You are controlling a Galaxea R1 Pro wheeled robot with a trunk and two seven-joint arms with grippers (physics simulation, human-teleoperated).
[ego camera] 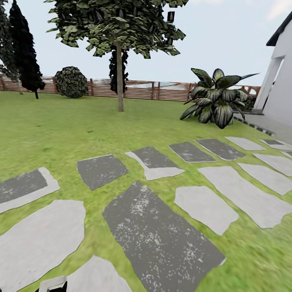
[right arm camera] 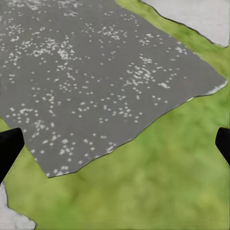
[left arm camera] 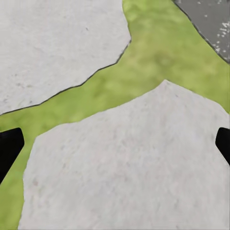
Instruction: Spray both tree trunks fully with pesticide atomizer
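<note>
I am on the garden's lawn; the grass floor (ego camera: pixel 56 127) stretches to a brown slat fence (ego camera: pixel 141 89). The pesticide atomizer is out of view. My left gripper (left arm camera: pixel 115 148) is open, its black fingertips (left arm camera: pixel 8 146) wide apart over a pale stone slab (left arm camera: pixel 124 167) with a strip of grass (left arm camera: pixel 158 62) beyond. My right gripper (right arm camera: pixel 115 148) is open too, hanging over grass (right arm camera: pixel 143 182) at the edge of a dark speckled slab (right arm camera: pixel 96 72). Nothing lies between either pair of fingers.
Grey and pale stepping stones (ego camera: pixel 157 237) run across the lawn from near left to far right. A slim-stemmed leafy tree (ego camera: pixel 119 75), a round bush (ego camera: pixel 71 81), dark conifers (ego camera: pixel 24 48) and a broad-leaved plant (ego camera: pixel 215 100) stand further off. A white house wall (ego camera: pixel 288 77) rises at the right.
</note>
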